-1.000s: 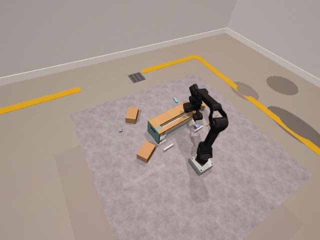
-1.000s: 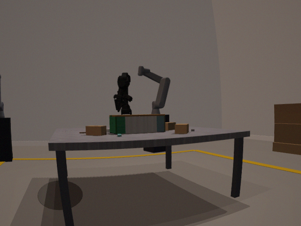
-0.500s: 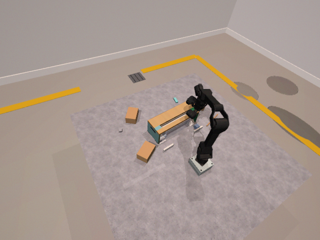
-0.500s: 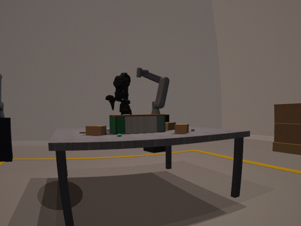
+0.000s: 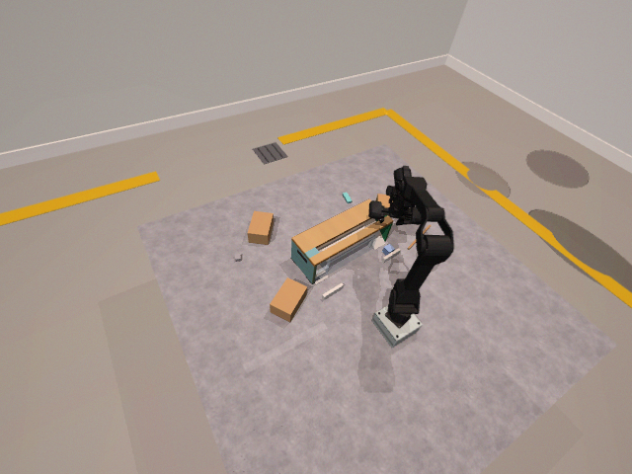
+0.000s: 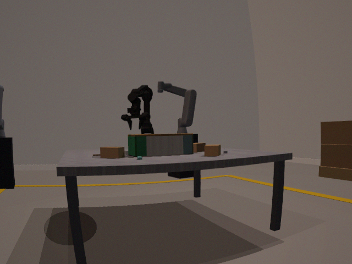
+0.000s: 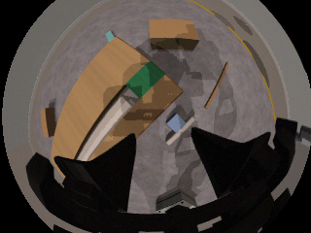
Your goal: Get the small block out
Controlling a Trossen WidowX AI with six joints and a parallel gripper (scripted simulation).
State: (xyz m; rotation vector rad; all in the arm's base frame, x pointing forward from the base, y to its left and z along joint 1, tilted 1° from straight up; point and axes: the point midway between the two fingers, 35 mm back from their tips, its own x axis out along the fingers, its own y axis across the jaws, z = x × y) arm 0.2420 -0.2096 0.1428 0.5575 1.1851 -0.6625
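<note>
Currently the end effector (image 7: pixel 165 155) hovers partly spread and empty above the box (image 5: pixel 337 234), at its green end. Directly beneath lies the block (image 7: pixel 175 123), already out on the tabletop (image 5: pixel 459 347), placing the fingers for descent.

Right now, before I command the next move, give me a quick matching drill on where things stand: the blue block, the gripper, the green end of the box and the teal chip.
1 blue block
2 gripper
3 green end of the box
4 teal chip

a on the table beyond the box's back side
b open, holding nothing
c out on the table beside the box
d nearest the arm

Pairs: 1-c, 2-b, 3-d, 4-a
</note>
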